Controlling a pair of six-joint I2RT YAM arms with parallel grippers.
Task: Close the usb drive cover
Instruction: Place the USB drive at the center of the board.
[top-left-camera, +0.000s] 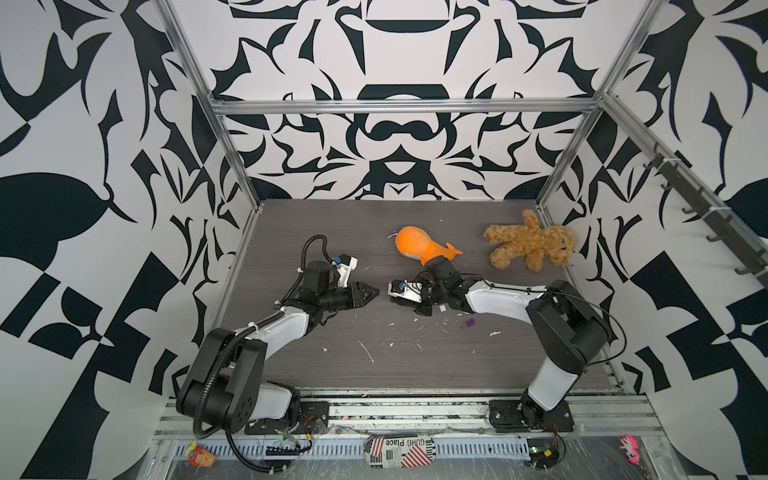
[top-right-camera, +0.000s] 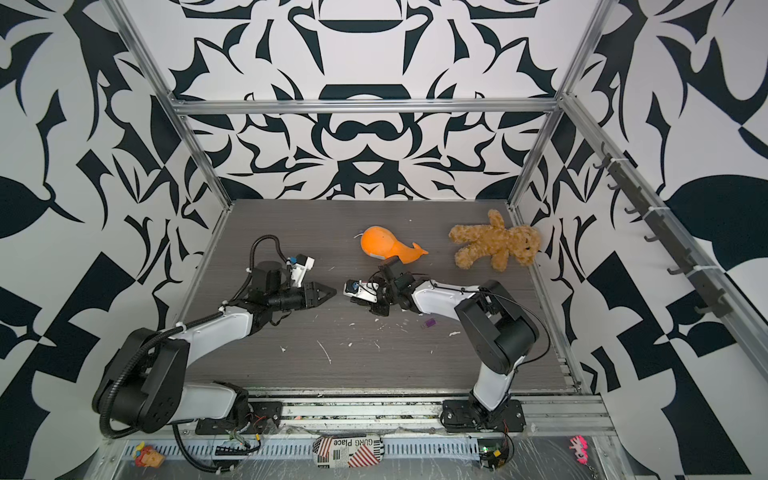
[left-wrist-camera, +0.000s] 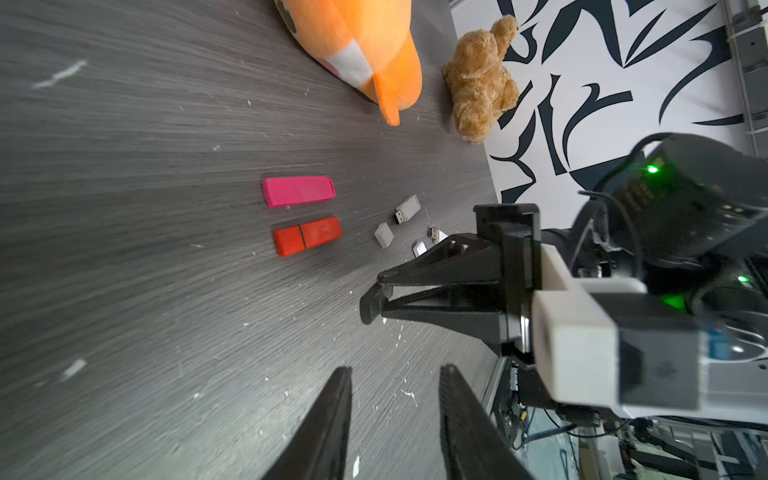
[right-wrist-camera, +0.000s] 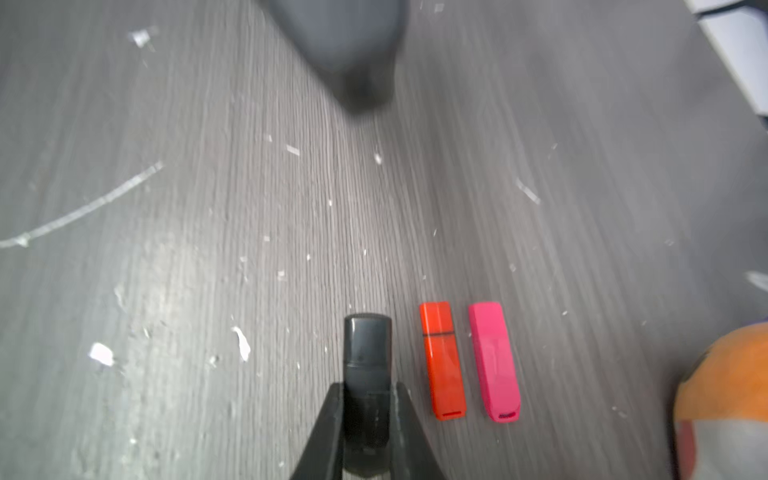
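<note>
- Black USB drive (right-wrist-camera: 368, 374): pinched by its rear half between the right fingers (right-wrist-camera: 324, 432). The front end juts out past the fingertips. The cover (right-wrist-camera: 368, 334) sits on that end, with a seam where the two meet. Whether the drive touches the tabletop (top-left-camera: 374, 365) cannot be told.
- Left fingers (left-wrist-camera: 332, 424): spread, with nothing between them. They point toward the right arm's tip, near it but apart.
- Red USB drive (right-wrist-camera: 442, 361): capped and flat on the tabletop, just beside the held drive.
- Pink USB drive (right-wrist-camera: 494, 361): capped and parallel to the red one, on its far side from the black drive.
- White USB drive (left-wrist-camera: 406, 210): metal plug bare, with a loose white cap (left-wrist-camera: 384, 235) near it. Two smaller white bits lie close by.
- Purple USB drive (top-left-camera: 469, 322): on the tabletop beneath the right forearm.
- Orange whale plush (top-left-camera: 419, 247): behind the right wrist.
- Teddy bear (top-left-camera: 530, 241): at the back right corner of the tabletop.
</note>
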